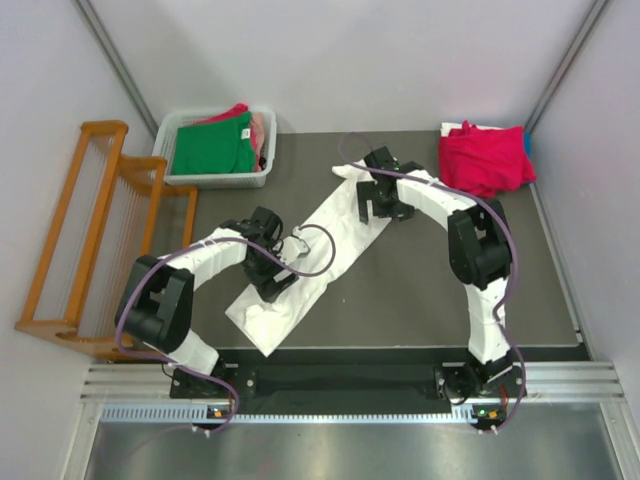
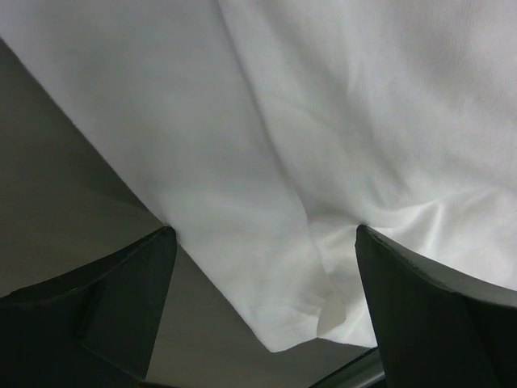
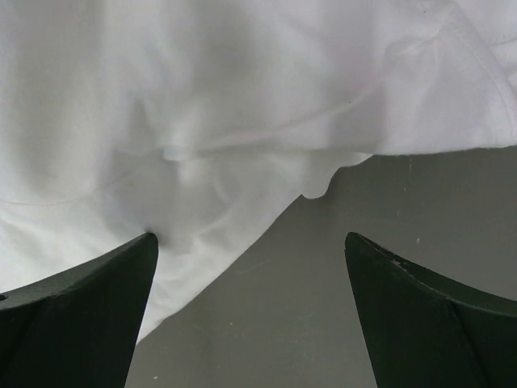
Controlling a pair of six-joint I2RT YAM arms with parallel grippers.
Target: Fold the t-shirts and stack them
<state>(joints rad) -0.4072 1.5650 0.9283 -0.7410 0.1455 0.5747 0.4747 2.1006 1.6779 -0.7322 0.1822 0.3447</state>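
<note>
A white t-shirt lies stretched in a long diagonal strip across the dark table, from near left to far middle. My left gripper is open and pressed low over the shirt's near part; in the left wrist view its fingers straddle a folded white corner. My right gripper is open at the shirt's far end; in the right wrist view its left finger touches the shirt's edge and the right one stands over bare table. Neither holds anything.
A grey bin with green and red shirts stands at the back left. A crumpled red shirt pile lies at the back right. A wooden rack stands left of the table.
</note>
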